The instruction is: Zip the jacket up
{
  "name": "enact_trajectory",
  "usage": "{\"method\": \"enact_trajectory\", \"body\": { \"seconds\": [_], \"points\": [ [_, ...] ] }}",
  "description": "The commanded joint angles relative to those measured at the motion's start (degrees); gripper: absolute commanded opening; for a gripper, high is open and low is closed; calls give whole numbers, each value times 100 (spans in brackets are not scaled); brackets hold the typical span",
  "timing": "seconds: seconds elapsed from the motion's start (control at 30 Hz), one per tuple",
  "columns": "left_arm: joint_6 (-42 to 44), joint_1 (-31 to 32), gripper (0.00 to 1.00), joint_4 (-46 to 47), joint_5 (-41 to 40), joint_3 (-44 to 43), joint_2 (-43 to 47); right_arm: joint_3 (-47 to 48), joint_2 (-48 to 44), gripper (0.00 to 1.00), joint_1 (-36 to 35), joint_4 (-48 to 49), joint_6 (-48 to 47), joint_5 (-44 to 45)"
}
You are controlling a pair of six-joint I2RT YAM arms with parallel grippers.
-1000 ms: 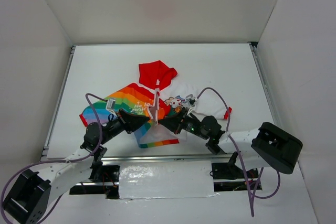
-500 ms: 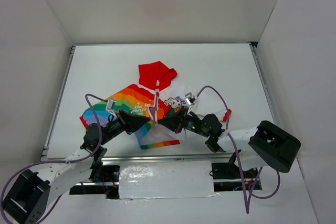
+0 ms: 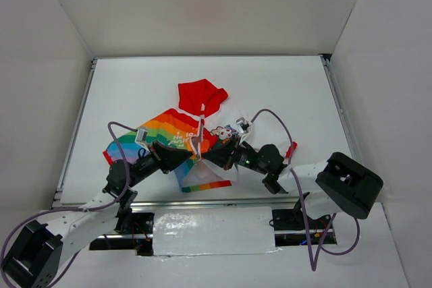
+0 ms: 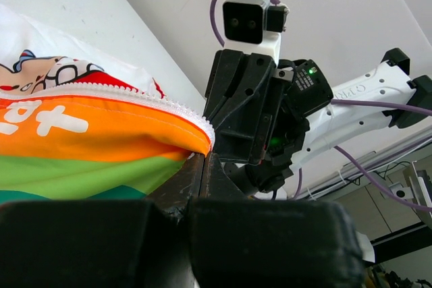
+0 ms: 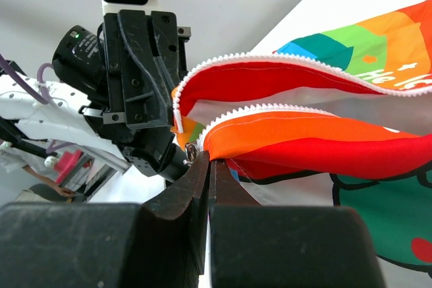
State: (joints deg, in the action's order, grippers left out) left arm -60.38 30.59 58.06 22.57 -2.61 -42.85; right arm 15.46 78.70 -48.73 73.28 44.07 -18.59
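The jacket (image 3: 165, 137) lies mid-table with its red hood (image 3: 201, 97) at the far end, the rainbow half on the left and the white cartoon half (image 3: 228, 130) on the right. My left gripper (image 3: 191, 154) is shut on the rainbow half's lower zipper edge; in its wrist view the jaws (image 4: 204, 158) pinch the orange fabric (image 4: 101, 133) just under the white zipper teeth (image 4: 135, 96). My right gripper (image 3: 207, 156) faces it, tip to tip, and is shut on the other zipper edge (image 5: 283, 133). A small metal slider (image 5: 192, 152) sits at its fingertips (image 5: 206, 156).
A red cuff (image 3: 291, 146) lies on the right beside the right arm. Purple cables (image 3: 273, 118) loop over both arms. Metal rails (image 3: 75, 126) run along the table's sides. White walls enclose the table on three sides. The jacket's lower hem (image 3: 202, 184) hangs near the front edge.
Both grippers have stayed practically where they were, still holding the zipper ends together. The right arm's elbow has moved a little left. The jacket's lower part lies almost as before.
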Motion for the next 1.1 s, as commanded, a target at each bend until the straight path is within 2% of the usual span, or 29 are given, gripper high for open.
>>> {"method": "enact_trajectory", "body": {
  "seconds": [0.0, 1.07],
  "points": [
    [35, 35, 0, 320, -50, 59, 145, 159, -65, 0, 65, 1154, 5, -83],
    [-9, 79, 0, 240, -121, 50, 102, 141, -12, 0, 241, 1716, 260, -391]
  ]
}}
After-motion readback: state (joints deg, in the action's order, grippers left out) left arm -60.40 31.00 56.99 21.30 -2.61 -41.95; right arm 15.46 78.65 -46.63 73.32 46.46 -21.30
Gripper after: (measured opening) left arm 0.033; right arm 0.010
